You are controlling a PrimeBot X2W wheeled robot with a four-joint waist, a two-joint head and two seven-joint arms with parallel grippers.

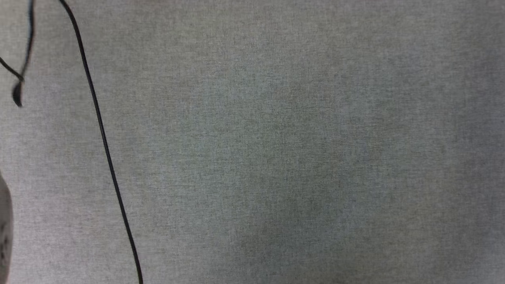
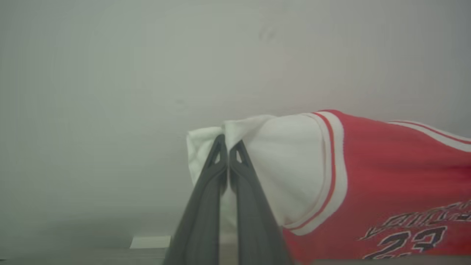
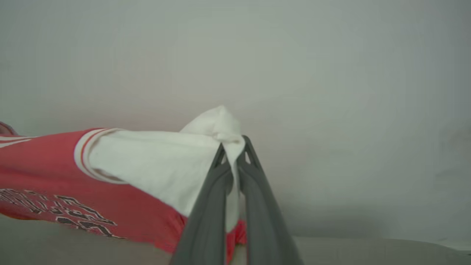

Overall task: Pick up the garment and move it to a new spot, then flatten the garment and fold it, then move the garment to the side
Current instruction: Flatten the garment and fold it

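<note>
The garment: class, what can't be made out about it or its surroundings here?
- Left wrist view: the garment runs off the right edge; the left gripper covers part of its sleeve.
- Right wrist view: lettering blurred, cut by the left edge; the right gripper hides the pinched fold.
- Head view: pale shape, cut by the left edge.

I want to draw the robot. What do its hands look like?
The left end effector and the right end effector each have two long, dark grey fingers that narrow toward the tips, with a small triangular hole near each tip.
</note>
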